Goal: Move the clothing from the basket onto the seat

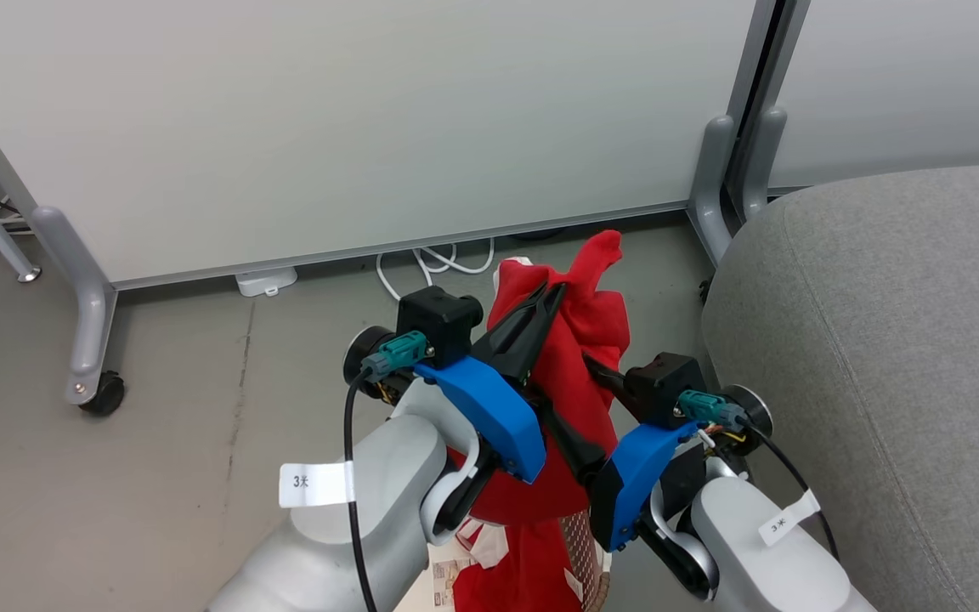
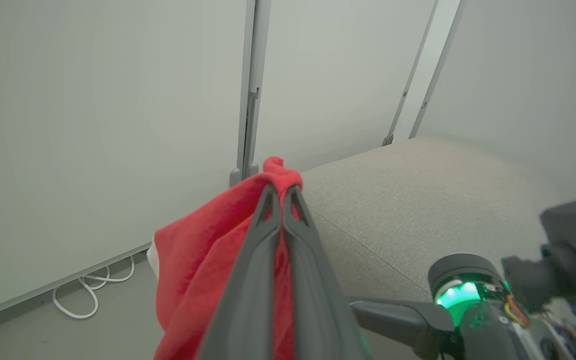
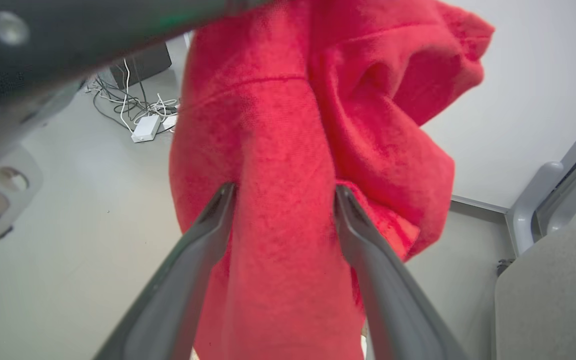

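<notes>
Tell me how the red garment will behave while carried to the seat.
Probably floppy: the clothing hangs in folds from the shut left gripper. Likely light, since a fingertip pinch holds it. Its hanging end may drag or snag short of the seat.

**Floor**: smooth, matt grey, with a thin dark crack line running out from the partition's lower edge.

Standing or lying directly on it:
- a grey partition foot with a black caster, on the left;
- a pair of grey upright feet, just beside the seat's far corner;
- a looped white cable and a small white plug block, both along the partition's base;
- a cream perforated basket, partly seen at the head view's bottom edge;
- a light-grey woven upholstered seat, near the basket on its right;
- a cable tangle with a white adapter, in the right wrist view.
</notes>
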Motion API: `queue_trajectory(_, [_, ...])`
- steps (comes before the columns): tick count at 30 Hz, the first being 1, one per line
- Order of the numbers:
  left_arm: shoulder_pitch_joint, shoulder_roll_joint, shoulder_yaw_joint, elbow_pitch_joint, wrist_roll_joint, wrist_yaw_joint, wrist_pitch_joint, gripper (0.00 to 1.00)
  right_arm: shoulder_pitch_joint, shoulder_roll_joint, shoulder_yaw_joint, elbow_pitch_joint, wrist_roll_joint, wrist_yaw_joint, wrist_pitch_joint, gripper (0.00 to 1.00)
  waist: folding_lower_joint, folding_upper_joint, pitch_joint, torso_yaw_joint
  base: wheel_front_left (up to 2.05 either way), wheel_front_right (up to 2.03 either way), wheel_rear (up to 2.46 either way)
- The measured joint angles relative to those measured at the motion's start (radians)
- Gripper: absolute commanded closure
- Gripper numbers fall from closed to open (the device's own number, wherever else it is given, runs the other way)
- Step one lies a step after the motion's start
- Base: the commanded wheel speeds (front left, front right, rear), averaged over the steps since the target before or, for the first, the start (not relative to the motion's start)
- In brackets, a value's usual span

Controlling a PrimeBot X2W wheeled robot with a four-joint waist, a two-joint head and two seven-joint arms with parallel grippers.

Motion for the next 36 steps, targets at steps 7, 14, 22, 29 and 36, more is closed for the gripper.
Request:
queue_trajectory(7, [-0.004,0.0,-0.034,-0.013,-0.027,0.005,-0.002,1.0,-0.027,0.0,0.053,0.086,0.07,0.0,-0.02,0.36,0.0,0.0,-0.017,0.003,0.0,0.0,0.0])
queue_trajectory(14, [-0.008,0.0,-0.049,-0.012,-0.042,0.009,-0.003,1.0,-0.038,0.0,0.094,0.128,0.123,0.0,-0.047,1.0,0.0,0.0,-0.029,0.004,0.0,0.0,0.0])
queue_trajectory(22, [-0.009,0.0,-0.052,0.0,-0.049,0.013,-0.004,1.0,-0.044,0.0,0.11,0.158,0.14,0.0,-0.073,1.0,-0.0001,0.0,-0.039,-0.005,0.0,0.0,0.0])
queue_trajectory(29, [-0.009,0.0,-0.053,0.002,-0.053,0.013,-0.005,1.0,-0.058,0.0,0.113,0.177,0.146,0.0,-0.088,1.0,-0.0001,0.0,-0.04,-0.014,0.0,0.0,0.0])
queue_trajectory(36, [-0.01,0.0,-0.053,0.006,-0.049,0.013,-0.006,0.27,-0.065,0.0,0.115,0.192,0.146,0.0,-0.098,1.0,-0.0001,0.0,-0.038,-0.02,0.0,0.0,0.0])
